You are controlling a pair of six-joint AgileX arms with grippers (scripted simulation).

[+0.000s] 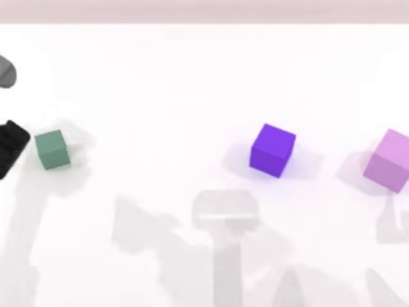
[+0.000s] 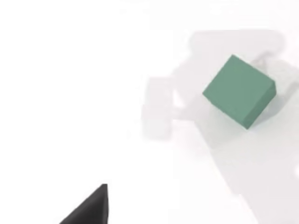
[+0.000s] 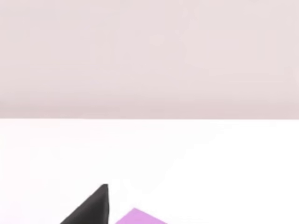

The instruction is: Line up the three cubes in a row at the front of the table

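Note:
The teal-green cube (image 1: 52, 149) rests on the white table (image 1: 160, 96) at the far left. My left gripper (image 1: 10, 147) shows as a black shape at the left edge, just beside that cube and apart from it. In the left wrist view the teal-green cube (image 2: 239, 91) lies tilted, well away from the gripper's dark tip (image 2: 91, 210). The violet-purple cube (image 1: 273, 149) stands right of centre. The lilac-pink cube (image 1: 390, 160) sits at the right edge. In the right wrist view a corner of the lilac-pink cube (image 3: 138, 217) shows close to my right gripper (image 3: 91, 210).
The pinkish-beige edge strip (image 1: 204, 11) runs along the table's far side. Grey arm shadows (image 1: 223, 217) fall across the front of the table. The right arm itself is outside the top view.

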